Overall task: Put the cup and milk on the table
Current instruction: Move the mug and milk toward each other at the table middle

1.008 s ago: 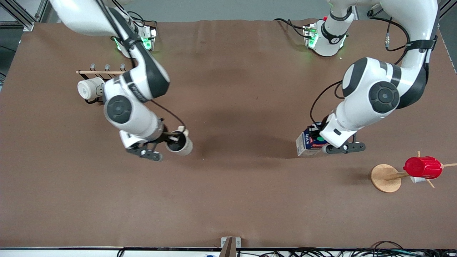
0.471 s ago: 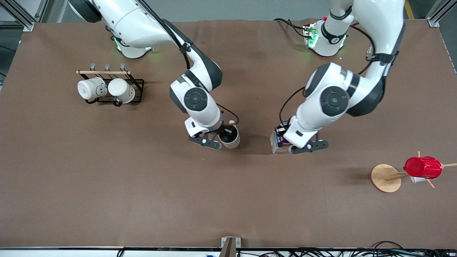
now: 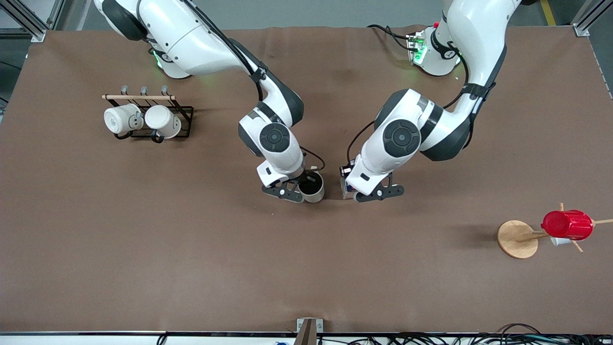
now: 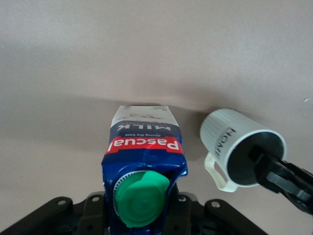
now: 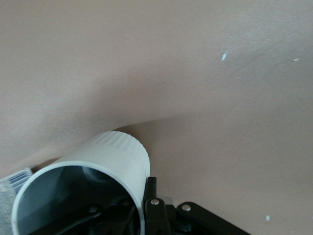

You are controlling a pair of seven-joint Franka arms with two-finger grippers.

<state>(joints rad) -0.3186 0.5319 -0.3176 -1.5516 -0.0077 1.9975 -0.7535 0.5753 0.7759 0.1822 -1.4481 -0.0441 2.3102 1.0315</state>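
**A:** What lies nearest the front camera?

**B:** The round wooden stand (image 3: 517, 238) toward the left arm's end of the desk (image 3: 306, 268), with a red cup (image 3: 568, 224) lying sideways on one of its pegs.

**A:** And farther in, at the middle?

**B:** Both arms meet there. The right pincer (image 3: 304, 188) is pinching the cup (image 3: 312, 186) by its rim, one finger inside the grey hollow and one outside (the right wrist view shows the wall of the cup (image 5: 93, 171) clamped between the black fingers). The cup is upright with its mouth up, low over the brown cloth; whether its base touches I cannot tell.

**A:** The milk?

**B:** Just beside the cup, toward the left arm's end. The left pincer (image 3: 357, 186) is pressed onto the milk (image 3: 346, 186) near its top. In the left wrist view the carton (image 4: 144, 166) shows its green cap, the red band and the white lettering, with the cup (image 4: 239, 147) close by and the right pincer's fingers (image 4: 281, 176) reaching into it. The two things stand near each other but apart.

**A:** Farthest back?

**B:** A black wire rack (image 3: 158, 117) with a wooden bar, toward the right arm's end, holding two white mugs (image 3: 139, 120) side by side.
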